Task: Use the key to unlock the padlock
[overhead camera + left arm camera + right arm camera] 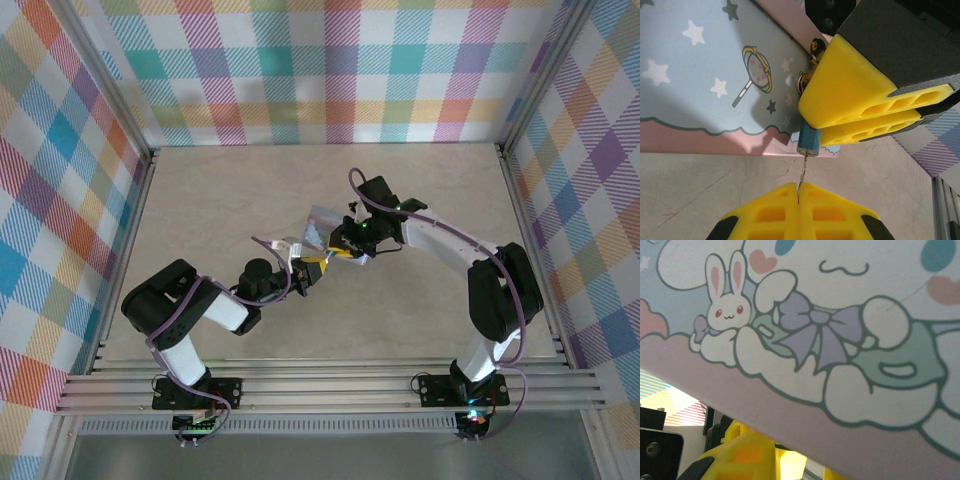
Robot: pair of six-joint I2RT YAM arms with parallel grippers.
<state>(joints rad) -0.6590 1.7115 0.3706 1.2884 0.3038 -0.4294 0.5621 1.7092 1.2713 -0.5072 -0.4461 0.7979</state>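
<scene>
The padlock [808,141] is a tiny blue cylinder hanging off the edge of a pale blue cartoon-printed tin [705,75]. My right gripper [813,125] comes in from the upper right with its yellow fingers [855,95] shut on the padlock body. A thin metal key [803,170] runs from the padlock's bottom face down into my left gripper [798,190], which is shut on it. From above, the left gripper [312,268] and right gripper [345,252] meet at the tin's near corner [322,222]. In the right wrist view, the tin's printed lid [840,340] lies close above my right gripper [795,467].
The tin rests on a beige marble-look tabletop [250,190] walled by pastel plaid panels [330,70]. Aluminium rails [330,385] run along the near edge by the arm bases. Bare table lies left of, behind and in front of the tin.
</scene>
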